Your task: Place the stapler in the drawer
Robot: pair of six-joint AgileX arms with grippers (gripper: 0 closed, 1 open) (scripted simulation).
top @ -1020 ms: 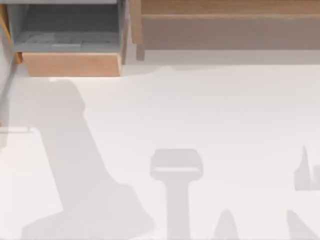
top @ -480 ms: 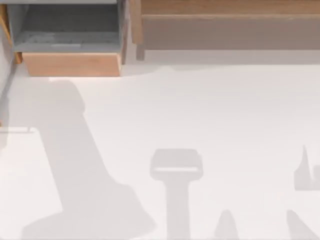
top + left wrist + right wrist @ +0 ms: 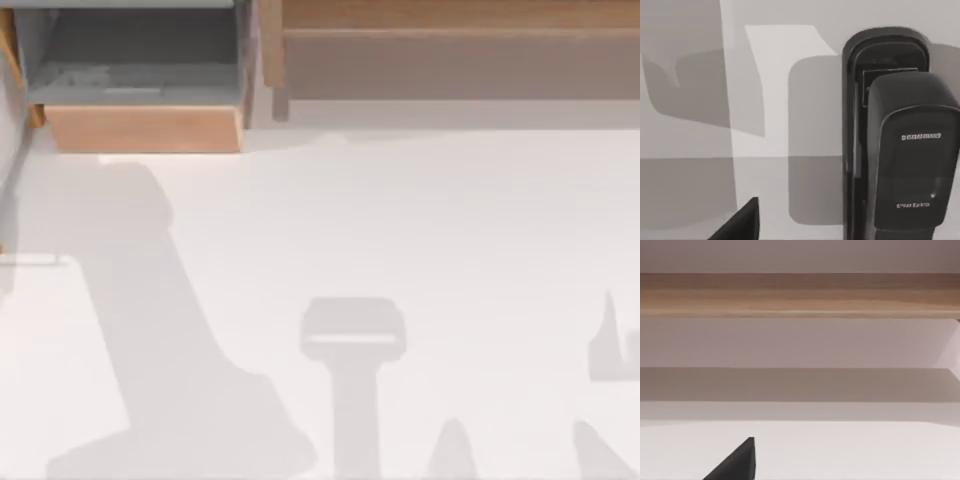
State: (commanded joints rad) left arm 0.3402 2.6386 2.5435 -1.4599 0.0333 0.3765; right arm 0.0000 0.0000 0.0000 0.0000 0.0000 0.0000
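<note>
Bright, even light, soft shadows.
Pale grey arm shadows lie across the white table point(image 3: 450, 220); the stapler point(image 3: 900, 150) looks crisp.

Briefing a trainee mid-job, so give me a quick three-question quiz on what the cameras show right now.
1. True or false: the boxy grey drawer with a tan wooden front panel stands at the top view's right.
2. What colour is the slim glossy stapler in the left wrist view? A red, B black, C yellow.
3. Fill in: in the top view, the long brown wooden ledge lies to the drawer's ____.
Key: 1 false; 2 B; 3 right.
</note>
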